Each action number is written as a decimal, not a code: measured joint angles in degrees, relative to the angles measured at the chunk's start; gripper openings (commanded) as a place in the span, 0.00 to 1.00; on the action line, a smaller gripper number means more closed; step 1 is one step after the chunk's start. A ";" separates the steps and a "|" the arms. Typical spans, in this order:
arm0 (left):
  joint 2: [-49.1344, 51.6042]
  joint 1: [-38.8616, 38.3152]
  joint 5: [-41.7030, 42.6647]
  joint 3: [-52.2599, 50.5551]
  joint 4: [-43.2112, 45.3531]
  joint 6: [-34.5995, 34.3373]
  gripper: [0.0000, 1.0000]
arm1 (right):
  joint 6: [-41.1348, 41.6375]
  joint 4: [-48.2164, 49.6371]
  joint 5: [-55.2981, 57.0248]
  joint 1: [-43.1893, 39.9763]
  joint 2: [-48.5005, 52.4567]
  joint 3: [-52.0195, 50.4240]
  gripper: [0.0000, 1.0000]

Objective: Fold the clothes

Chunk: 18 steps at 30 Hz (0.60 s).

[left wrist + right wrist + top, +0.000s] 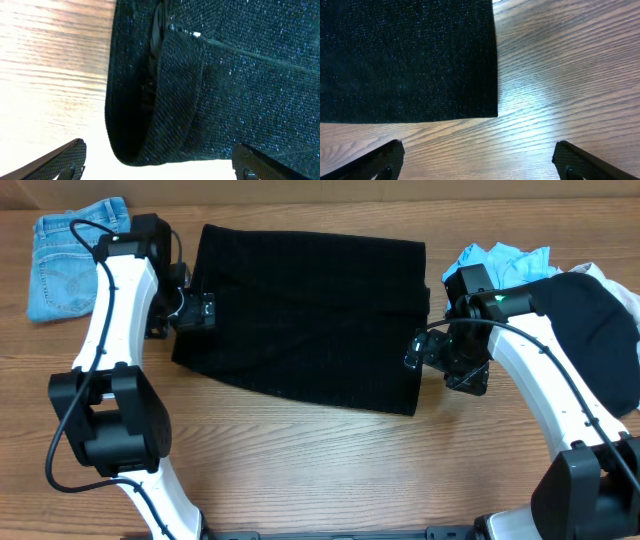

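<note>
Near the far edge of the desk (300, 470), midway between its left and right edges, the overhead view shows one black garment (305, 320) lying flat, folded into a rough rectangle. Its fabric is dark and faintly ribbed. One pair of light blue jeans (70, 255) lies folded at the far left corner. At the far right corner there is a heap of three fabrics: a crumpled light blue cloth (505, 262), a rounded black cloth (590, 330) and a strip of white cloth (625, 295). The desk is pale wood with a visible grain. The left gripper (205, 311) sits at the garment's left edge, and the right gripper (418, 350) sits at its near right corner.

In the left wrist view, the black garment (240, 85) shows a coarse, speckled knit. Its edge is doubled over into a thick rounded fold with a dark hollow inside, and a thin seam runs across the cloth. Bare wood (50, 65) lies to the left of the cloth. The left gripper (159, 155) is spread wide and holds nothing. Its two textured black fingers (65, 160) sit in the lower corners.

In the right wrist view, a square corner of the same garment (405, 55) lies flat, with straight edges and a fine, even weave. Glossy wood (560, 75) shows beside and below it. The right gripper (479, 155) is also wide apart and holds nothing.
</note>
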 measured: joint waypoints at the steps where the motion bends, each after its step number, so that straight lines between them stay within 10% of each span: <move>1: 0.00 0.15 0.26 -0.63 1.70 0.50 0.92 | -0.02 0.02 0.00 0.00 0.00 0.00 1.00; 6: -0.04 0.15 5.25 -9.38 7.56 1.77 0.86 | 0.00 1.25 -0.04 0.00 0.00 -0.02 1.00; 12: 0.15 0.15 7.82 -14.60 8.13 2.43 0.09 | 2.25 -0.33 1.88 0.00 0.00 -0.02 1.00; 18: 0.15 0.15 8.20 -14.60 8.66 2.16 0.06 | 4.20 3.61 5.05 -0.04 -0.07 -5.68 0.98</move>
